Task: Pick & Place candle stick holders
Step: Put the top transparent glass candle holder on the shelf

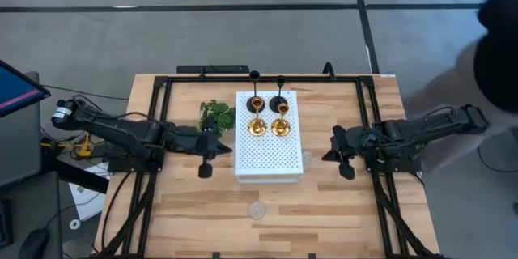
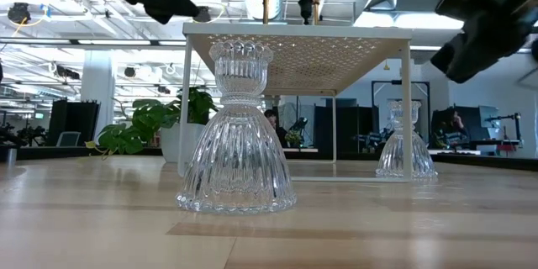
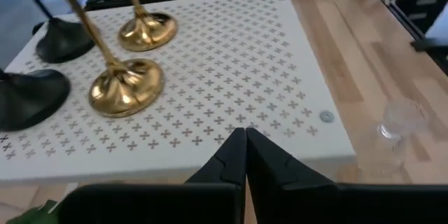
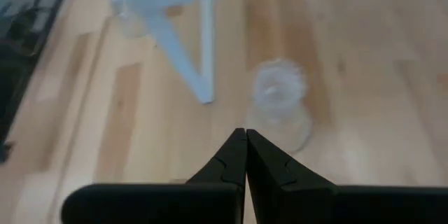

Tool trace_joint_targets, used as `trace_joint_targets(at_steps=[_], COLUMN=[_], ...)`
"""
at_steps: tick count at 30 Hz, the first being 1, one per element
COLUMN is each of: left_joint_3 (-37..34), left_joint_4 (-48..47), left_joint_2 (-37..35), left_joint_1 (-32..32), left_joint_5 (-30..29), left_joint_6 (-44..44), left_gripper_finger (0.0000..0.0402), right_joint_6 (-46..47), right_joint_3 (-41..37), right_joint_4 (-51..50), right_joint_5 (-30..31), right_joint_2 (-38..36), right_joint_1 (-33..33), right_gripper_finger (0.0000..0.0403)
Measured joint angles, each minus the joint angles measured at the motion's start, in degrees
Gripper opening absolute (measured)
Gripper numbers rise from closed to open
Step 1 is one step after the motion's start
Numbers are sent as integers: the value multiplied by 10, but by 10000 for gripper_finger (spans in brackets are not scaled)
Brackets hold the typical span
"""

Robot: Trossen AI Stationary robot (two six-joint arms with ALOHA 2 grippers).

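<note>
Four of the six candle stick holders are seen already set on the white perforated board (image 1: 268, 150) at the far middle of the table (image 1: 340, 218): two black holders (image 1: 278, 102) in the back row and two gold holders (image 1: 257, 125) just in front of them, all upright. Two clear glass holders are judged to be left. One glass holder (image 1: 257, 209) stands alone on the bare wood near the front edge, well apart from the board; the other glass holder (image 4: 278, 105) stands on the table just beside the board's right front leg.

The left gripper (image 1: 205, 155) is held at the board's left edge, its fingers pressed together on nothing. The right gripper (image 1: 343, 155) is held to the right of the board, likewise clenched and empty, pointed toward the nearby glass holder. A green leafy potted plant stands by the board's left rear corner.

The gold pair is shown with flared, mirror-bright bases and thin stems; the black pair with matte domed bases. The glass pieces are ribbed, bell-shaped at the foot and topped by a fluted cup.
</note>
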Motion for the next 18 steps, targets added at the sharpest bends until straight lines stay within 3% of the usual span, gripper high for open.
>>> trace_joint_targets(at_steps=[5, 12, 18], left_joint_3=[-10, -12, -12], left_joint_4=[7, 11, 16], left_joint_2=[0, 0, 0], left_joint_1=[-13, -28, -37], left_joint_5=[0, 0, 0], left_joint_6=[11, 11, 11], left_gripper_finger=[4, 6, 6], right_joint_6=[31, 72, 60], right_joint_3=[0, 0, -7], right_joint_4=[3, -37, -52], right_joint_5=[17, 183, 359], right_joint_2=[35, 49, -17], right_joint_1=[39, 110, 198], right_gripper_finger=[0, 0, 0])
